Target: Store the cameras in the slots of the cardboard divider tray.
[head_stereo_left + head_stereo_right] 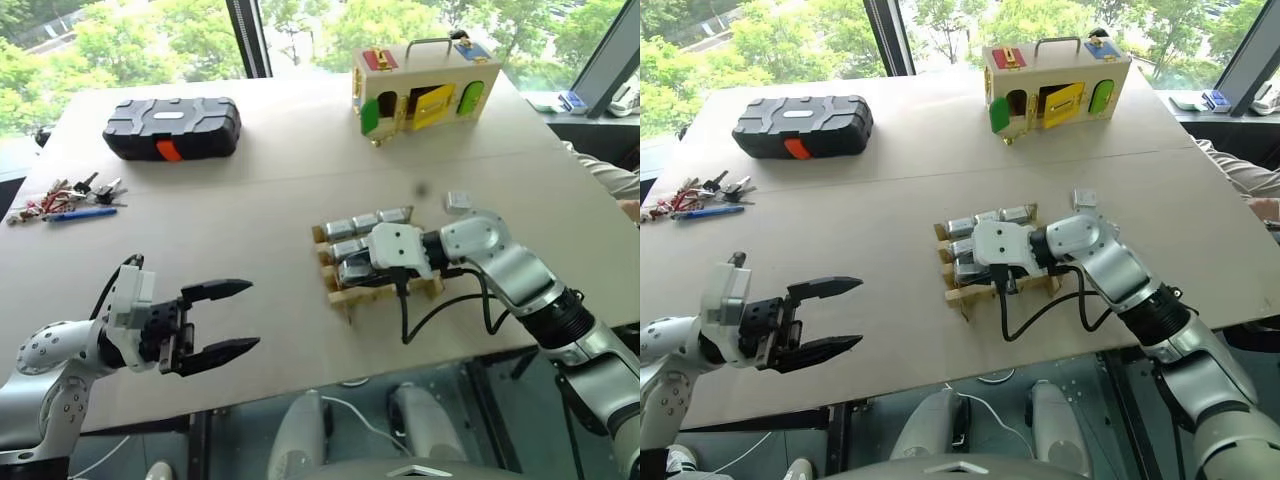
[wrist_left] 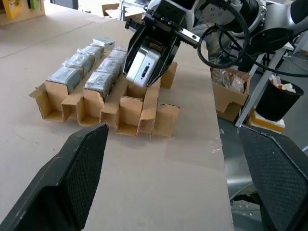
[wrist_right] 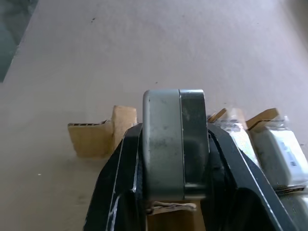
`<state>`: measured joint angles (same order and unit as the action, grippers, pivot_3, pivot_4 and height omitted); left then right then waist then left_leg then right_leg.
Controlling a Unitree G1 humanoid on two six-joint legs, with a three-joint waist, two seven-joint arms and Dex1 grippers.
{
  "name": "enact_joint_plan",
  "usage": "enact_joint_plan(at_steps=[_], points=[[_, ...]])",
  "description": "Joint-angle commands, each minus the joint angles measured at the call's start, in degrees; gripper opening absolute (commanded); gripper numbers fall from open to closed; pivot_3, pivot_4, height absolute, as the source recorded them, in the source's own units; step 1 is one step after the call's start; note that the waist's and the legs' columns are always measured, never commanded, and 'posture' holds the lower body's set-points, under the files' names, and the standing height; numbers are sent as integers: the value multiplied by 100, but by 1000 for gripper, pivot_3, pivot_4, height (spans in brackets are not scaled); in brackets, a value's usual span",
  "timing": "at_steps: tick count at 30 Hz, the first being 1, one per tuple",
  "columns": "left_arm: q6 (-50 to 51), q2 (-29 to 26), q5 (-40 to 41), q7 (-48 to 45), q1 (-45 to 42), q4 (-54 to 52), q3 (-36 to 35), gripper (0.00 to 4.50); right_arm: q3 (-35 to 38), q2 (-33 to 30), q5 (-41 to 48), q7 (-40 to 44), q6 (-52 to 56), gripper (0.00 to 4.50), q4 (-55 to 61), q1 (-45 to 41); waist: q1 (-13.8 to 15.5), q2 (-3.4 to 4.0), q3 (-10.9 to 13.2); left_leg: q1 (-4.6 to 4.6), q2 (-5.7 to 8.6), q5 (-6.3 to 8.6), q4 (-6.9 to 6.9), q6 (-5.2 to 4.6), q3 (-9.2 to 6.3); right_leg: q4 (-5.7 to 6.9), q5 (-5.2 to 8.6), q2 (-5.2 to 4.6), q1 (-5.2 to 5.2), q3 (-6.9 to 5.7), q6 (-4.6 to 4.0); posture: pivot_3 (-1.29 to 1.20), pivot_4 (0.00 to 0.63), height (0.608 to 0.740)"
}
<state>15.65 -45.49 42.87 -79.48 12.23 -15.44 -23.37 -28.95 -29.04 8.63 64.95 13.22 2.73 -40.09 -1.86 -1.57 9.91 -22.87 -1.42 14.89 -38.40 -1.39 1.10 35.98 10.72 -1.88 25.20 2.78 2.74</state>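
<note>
Here, at centre frame, the right gripper (image 2: 147, 67) pinches a camera (image 3: 174, 144) over the cardboard divider tray (image 1: 345, 297); lower left, the left gripper (image 1: 228, 318) gapes wide and empty

Cardboard divider tray (image 1: 345, 296): tan slat grid, flat on bench. Six silver-grey cameras (image 1: 355, 223) fill its two far rows. One more camera (image 2: 143, 66), upright, pinched in right claw (image 2: 144, 79) just above tray's near row. Another camera (image 1: 459, 201) lies loose beside tray.
</note>
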Motion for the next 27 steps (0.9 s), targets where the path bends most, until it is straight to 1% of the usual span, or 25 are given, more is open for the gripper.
enact_joint_plan(at_steps=[1, 5, 9, 11, 13, 14, 15, 16, 17, 18, 20, 22, 25, 26, 27], points=[[-124, 17, 75, 51, 148, -244, -278, 4500, 2, 107, -185, 95, -295, 850, -259, 27, -16, 0, 0, 1, 0, 0, 0, 0, 0, 1, 0, 1, 0, 0, 0, 0, 150, 740], [-119, 19, 103, 99, 245, -311, -350, 4500, -1, 171, -410, 120, -564, 850, -687, 34, -14, -1, -1, 4, 0, 0, 0, 0, 0, 2, 0, 1, -2, 0, 0, 0, 150, 740], [-118, 32, 121, 135, 327, -384, -390, 4500, -53, 174, -531, 318, -881, 850, -909, 21, -17, -1, -1, 5, 0, 0, -1, 1, 2, 2, 0, 0, -2, 2, 0, 0, 150, 740], [-116, 38, 122, 153, 339, -394, -399, 4500, -85, 189, -457, 512, -813, 850, -908, -19, -14, -1, -2, 9, 0, 0, 0, 0, 3, 2, 0, 0, -5, 2, 0, 0, 150, 740], [-120, 45, 131, 164, 369, -416, -413, 4500, -50, 280, -401, 532, -657, 850, -920, -88, -14, -1, -2, 9, 0, 0, 0, 1, 2, 2, 0, 0, -5, 2, 0, 0, 150, 740], [-116, 49, 142, 173, 383, -434, -415, 4500, -5, 339, -344, 518, -520, 1863, -894, -116, -17, -1, -2, 9, 0, 0, 0, 1, 1, 2, 0, 0, -5, 2, 0, 0, 150, 740], [-114, 53, 150, 177, 397, -449, -416, 4500, 49, 375, -321, 471, -475, 2191, -838, -121, -19, -1, -2, 9, 0, 0, 0, 0, 1, 2, 0, 0, -5, 2, 0, 0, 150, 740], [-109, 56, 155, 186, 398, -457, -409, 4500, 151, 413, -323, 334, -448, 2671, -747, -105, -20, -1, -2, 9, 0, 0, 0, 1, 1, 2, 0, 0, -4, 2, -1, 0, 150, 740], [-102, 60, 156, 197, 389, -460, -396, 4500, 247, 396, -274, 298, -337, 3018, -591, -91, -21, 1, -1, 9, 0, 0, 1, 1, 1, 2, 0, 0, -4, 2, -1, 0, 150, 740], [-96, 64, 154, 201, 383, -461, -379, 4500, 382, 339, -172, 270, -183, 3470, -341, -54, -17, 1, 0, 9, 0, 0, 1, 1, 1, 2, 0, 0, -4, 2, -1, 0, 150, 740], [-99, 73, 151, 194, 383, -457, -362, 4500, 703, 253, 90, 121, 235, 3470, 236, 48, -3, 3, 1, 6, -1, 0, 1, 1, 1, 2, -1, 0, -3, 1, -1, 0, 150, 740], [-99, 82, 139, 186, 360, -439, -325, 4500, 1164, 121, 511, -107, 899, 3470, 1045, 209, 4, 4, 2, 2, -3, 0, 1, 1, 0, 2, 0, -4, -1, 1, -1, 0, 150, 740], [-46, 109, 148, 246, 219, -391, -235, 4500, 2255, -27, 1386, -889, 2498, 3470, 2206, 500, 46, 3, 1, -1, -4, 0, 1, 1, -2, 2, 0, -6, 0, 0, -1, 0, 150, 740], [-24, 126, 152, 279, 143, -369, -191, 4500, 2643, -102, 1471, -1237, 2895, 4048, 2576, 733, 53, 1, 0, 0, -6, 0, 1, 1, -3, 1, 0, -6, -1, -1, 0, 0, 150, 740], [-6, 142, 158, 303, 85, -345, -164, 4500, 2917, -138, 1462, -1565, 3161, 4254, 2857, 922, 80, -1, -2, 2, -5, 0, 0, 1, -3, 2, 0, -6, -2, 0, 0, 0, 150, 740]])
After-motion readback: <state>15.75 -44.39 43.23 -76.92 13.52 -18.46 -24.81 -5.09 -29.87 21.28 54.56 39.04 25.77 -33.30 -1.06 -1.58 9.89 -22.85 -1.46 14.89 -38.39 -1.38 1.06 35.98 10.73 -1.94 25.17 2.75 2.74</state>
